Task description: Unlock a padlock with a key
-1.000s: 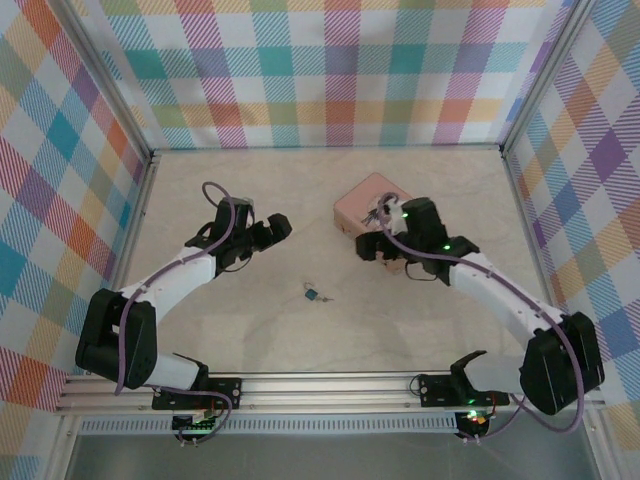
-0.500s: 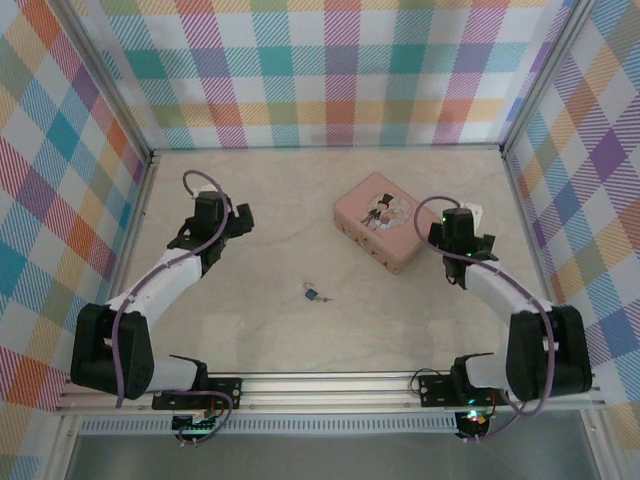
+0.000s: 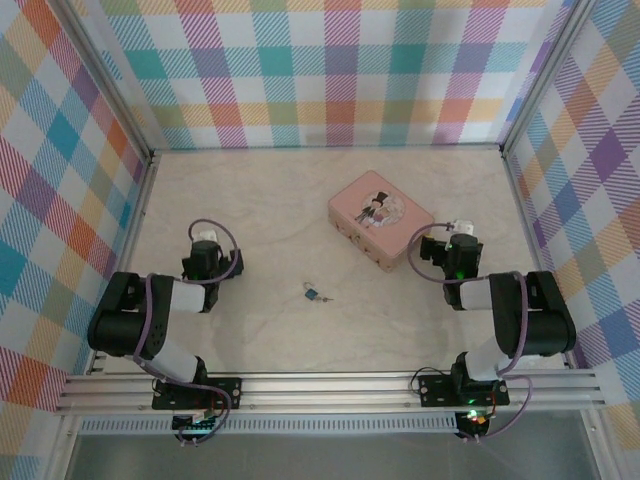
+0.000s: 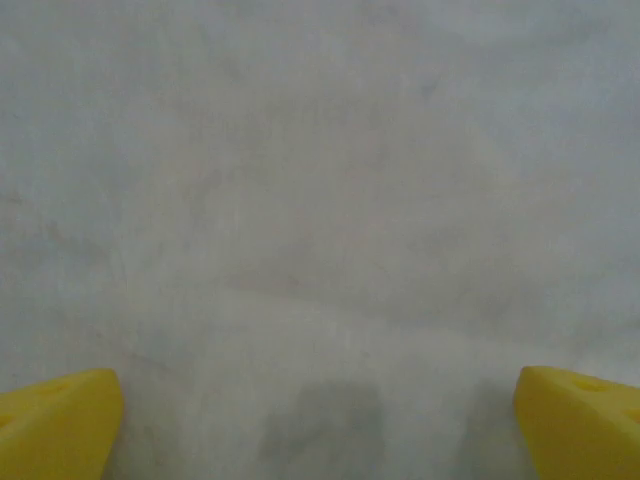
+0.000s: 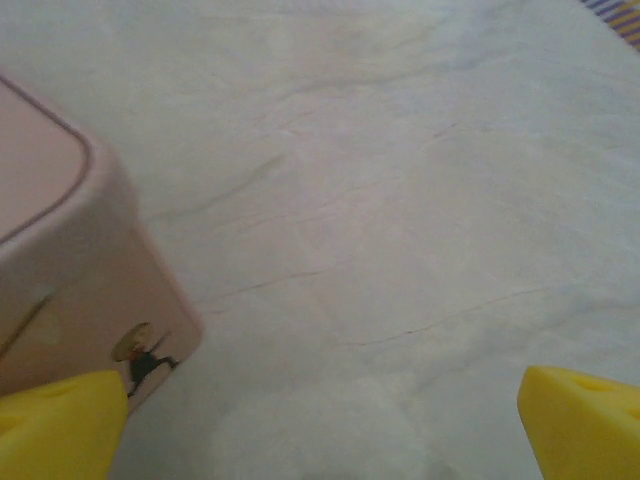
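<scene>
The tiny blue-teal padlock [image 3: 312, 292] lies on the table near the middle, its thin shackle pointing up-left. The small dark key [image 3: 327, 298] rests just to its right, touching or almost touching it. My left gripper [image 3: 207, 263] is folded back at the left, well away from the padlock, pointing down at bare table. In the left wrist view its yellow fingertips [image 4: 55, 425] stand wide apart and hold nothing. My right gripper [image 3: 447, 258] hangs at the right beside the tin, open [image 5: 320, 425] and empty.
A pink rectangular tin [image 3: 380, 218] with cartoon figures on its lid stands right of centre at the back; its corner [image 5: 60, 260] is close to my right gripper's left finger. Checked walls enclose the table on three sides. An aluminium rail [image 3: 330, 385] runs along the near edge.
Both arms have pulled back from the table's middle and folded down over their sides. The right gripper left the tin's top. Padlock and key have not moved.
</scene>
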`<state>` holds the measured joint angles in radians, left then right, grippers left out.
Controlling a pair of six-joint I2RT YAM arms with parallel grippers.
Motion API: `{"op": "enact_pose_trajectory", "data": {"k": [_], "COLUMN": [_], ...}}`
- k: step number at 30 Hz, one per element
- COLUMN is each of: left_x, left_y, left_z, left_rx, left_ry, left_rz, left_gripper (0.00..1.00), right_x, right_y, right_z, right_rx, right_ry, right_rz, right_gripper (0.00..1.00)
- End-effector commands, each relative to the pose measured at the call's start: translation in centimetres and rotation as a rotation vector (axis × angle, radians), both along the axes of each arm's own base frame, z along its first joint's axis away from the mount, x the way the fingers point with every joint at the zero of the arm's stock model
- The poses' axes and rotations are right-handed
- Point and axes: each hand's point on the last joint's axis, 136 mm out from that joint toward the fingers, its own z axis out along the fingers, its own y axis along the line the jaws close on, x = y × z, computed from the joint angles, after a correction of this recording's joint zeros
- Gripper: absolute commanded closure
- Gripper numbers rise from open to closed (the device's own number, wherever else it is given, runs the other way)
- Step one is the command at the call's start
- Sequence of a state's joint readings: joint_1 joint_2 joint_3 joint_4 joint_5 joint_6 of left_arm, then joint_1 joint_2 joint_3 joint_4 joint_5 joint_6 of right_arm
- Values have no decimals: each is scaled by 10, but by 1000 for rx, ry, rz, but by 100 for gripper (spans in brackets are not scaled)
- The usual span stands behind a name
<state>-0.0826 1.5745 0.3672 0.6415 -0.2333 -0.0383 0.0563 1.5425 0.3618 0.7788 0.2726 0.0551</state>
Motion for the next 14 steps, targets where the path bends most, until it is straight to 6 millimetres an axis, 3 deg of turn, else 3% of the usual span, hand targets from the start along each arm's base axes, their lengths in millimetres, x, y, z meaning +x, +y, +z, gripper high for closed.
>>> {"op": "enact_pose_trajectory", "data": {"k": [1, 14], "left_x": [36, 36], "left_y": [-6, -7], "left_z": [57, 59], "left_rx": [9, 19], "left_ry": [-228, -240], "left_rz": [-30, -28], "left_gripper": [0, 0], "right_x": [18, 18], "right_y": [9, 11], "right_z": [34, 34], "right_rx": [26, 29], "right_ry": [-125, -130], "right_rz": [57, 72], "right_gripper": [0, 0]}}
